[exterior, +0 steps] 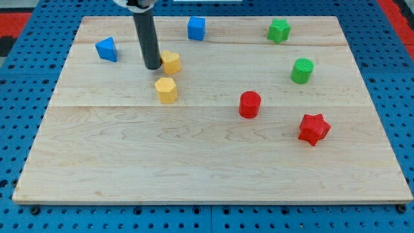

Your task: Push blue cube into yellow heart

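My tip (153,66), a bare rod end effector with nothing to close, touches the yellow heart (171,62); the blue cube (196,28) sits up-right of it, unpushed. Next, I judge, I must circle behind that cube.

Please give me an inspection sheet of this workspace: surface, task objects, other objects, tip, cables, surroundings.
Surface: wooden board, flat, light-coloured.
Job's things: blue cube near the view's top edge; yellow heart below and left of it, apart from it.
Clutter: blue triangular block, yellow hexagonal block, green star, green cylinder, red cylinder, red star.
Grippers: no jaws; my tip stands right beside the yellow heart's left side, contact unclear.
Cables: nothing seen.
Surroundings: blue perforated base; red perforated area at the top corners.
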